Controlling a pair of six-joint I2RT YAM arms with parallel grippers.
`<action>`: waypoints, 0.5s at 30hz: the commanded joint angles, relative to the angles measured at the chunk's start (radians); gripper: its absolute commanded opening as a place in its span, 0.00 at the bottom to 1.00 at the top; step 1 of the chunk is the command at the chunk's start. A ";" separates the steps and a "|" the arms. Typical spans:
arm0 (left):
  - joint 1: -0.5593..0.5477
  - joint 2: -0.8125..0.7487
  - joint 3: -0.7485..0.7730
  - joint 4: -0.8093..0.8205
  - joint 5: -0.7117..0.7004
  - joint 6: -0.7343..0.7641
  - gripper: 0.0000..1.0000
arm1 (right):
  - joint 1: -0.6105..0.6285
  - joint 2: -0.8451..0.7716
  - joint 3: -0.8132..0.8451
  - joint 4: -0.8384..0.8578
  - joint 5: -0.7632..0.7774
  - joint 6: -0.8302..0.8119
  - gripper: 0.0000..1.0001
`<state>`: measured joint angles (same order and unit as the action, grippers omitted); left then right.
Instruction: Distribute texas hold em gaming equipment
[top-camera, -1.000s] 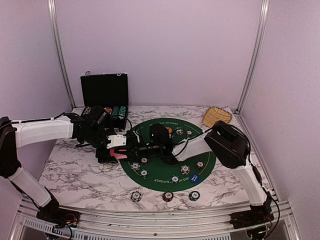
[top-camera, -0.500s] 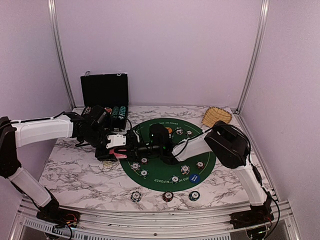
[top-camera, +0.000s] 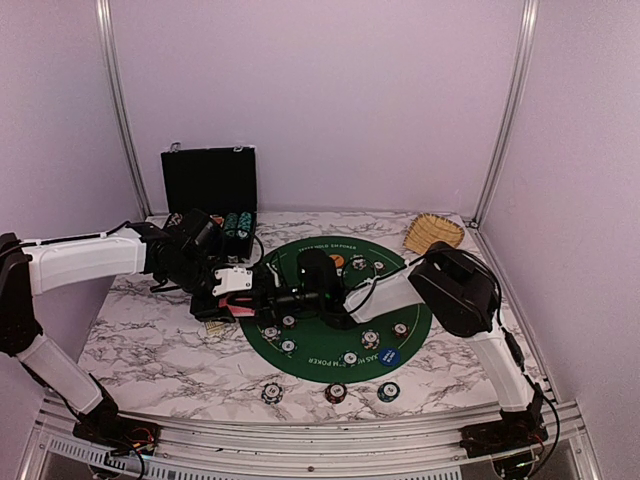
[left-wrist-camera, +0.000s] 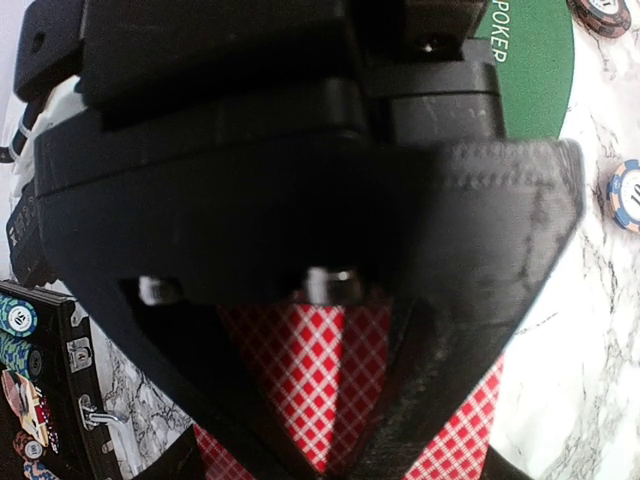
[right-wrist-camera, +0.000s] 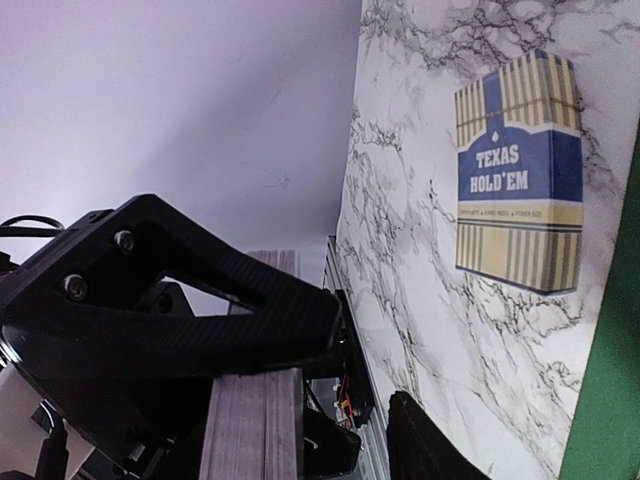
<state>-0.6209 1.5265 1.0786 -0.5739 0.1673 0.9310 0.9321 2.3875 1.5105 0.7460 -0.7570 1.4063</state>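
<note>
Chips (top-camera: 370, 338) dotted the green mat (top-camera: 320, 340), along with an orange button (top-camera: 338, 261) towards the back and a blue button (top-camera: 390, 356) towards the front. Three front chips (top-camera: 336, 392) lay in a row on the marble table (top-camera: 150, 340) near its front edge.

At the back left a black chip case (top-camera: 209, 180) stood with its lid up and rows of chips in its tray. A wicker basket (top-camera: 433, 232) sat in the back right corner, close to the right arm.

The right gripper (top-camera: 262, 297) reached across the mat. Its black body filled most of the left wrist view and hid nearly everything ahead of the left gripper (left-wrist-camera: 332, 462).

The left claw was clamped on the red-backed playing cards (left-wrist-camera: 330, 385) at the mat's left rim. The right claw stood partly open. In its own wrist view the deck's edge showed with a clear gap to one finger (right-wrist-camera: 425, 450).

A blue-and-yellow striped card box (right-wrist-camera: 518, 185) lay flat on the marble just beside the mat, printed "TEXAS HOLD'EM". White letters on the mat's rim read "POKER".
</note>
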 joint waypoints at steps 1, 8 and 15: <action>-0.003 -0.009 0.038 -0.011 0.026 -0.008 0.38 | 0.001 -0.027 0.028 -0.034 0.018 -0.010 0.50; -0.003 0.002 0.035 -0.016 0.008 -0.019 0.37 | 0.002 -0.021 0.045 -0.028 0.005 -0.005 0.53; -0.003 0.003 0.035 -0.036 -0.025 -0.014 0.35 | -0.013 -0.047 0.007 -0.053 0.028 -0.024 0.51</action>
<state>-0.6209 1.5265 1.0801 -0.5766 0.1555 0.9237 0.9302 2.3875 1.5177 0.7246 -0.7521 1.4052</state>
